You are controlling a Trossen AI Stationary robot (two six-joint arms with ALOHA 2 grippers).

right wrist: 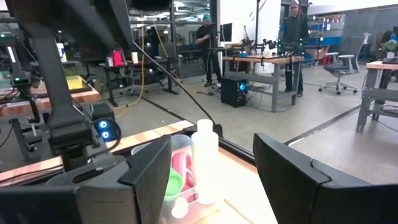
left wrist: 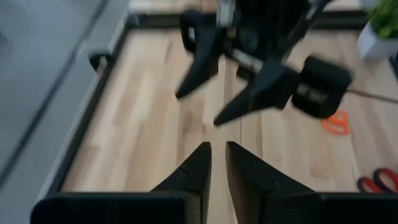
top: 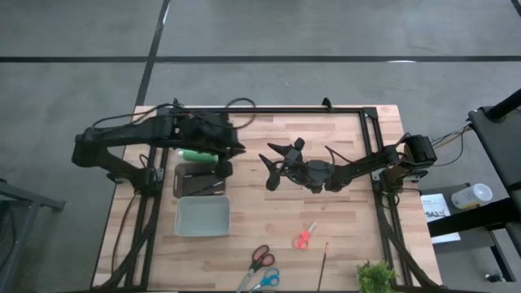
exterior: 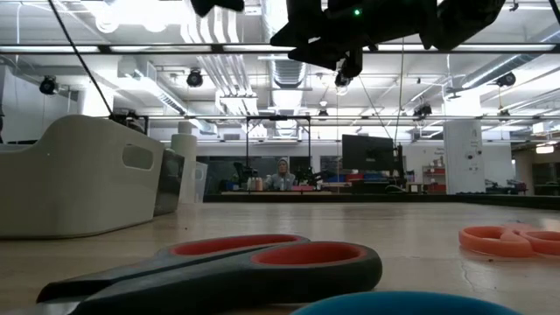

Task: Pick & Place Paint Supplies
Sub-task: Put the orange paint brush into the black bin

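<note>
Paint bottles, high view: only the green bottle (top: 195, 155) shows, just beside the left gripper (top: 234, 150), at the far edge of a dark tray (top: 199, 181). A pale bin (top: 203, 216) sits nearer than the tray. One thin brush (top: 326, 259) lies by the near edge, close to the orange scissors (top: 304, 237). The right gripper (top: 275, 167) hangs over mid-table with its fingers spread.

Low view: red-and-black scissors (exterior: 262, 262) fill the foreground, and the orange scissors (exterior: 512, 238) lie to the right. The pale bin (exterior: 79, 188) is at left. Dark arm parts hang overhead; I cannot tell which arm.

Left wrist view: the left gripper (left wrist: 217, 149) has its fingers drawn close, with a slim gap and nothing in it. The right gripper (left wrist: 205, 102) is opposite, splayed and empty.

Right wrist view: the right gripper (right wrist: 214, 162) is wide apart, grasping nothing. Beyond it, the white bottle (right wrist: 205, 155), red bottle (right wrist: 184, 169) and green bottle (right wrist: 173, 184) are together in a clear container (right wrist: 180, 142).
</note>
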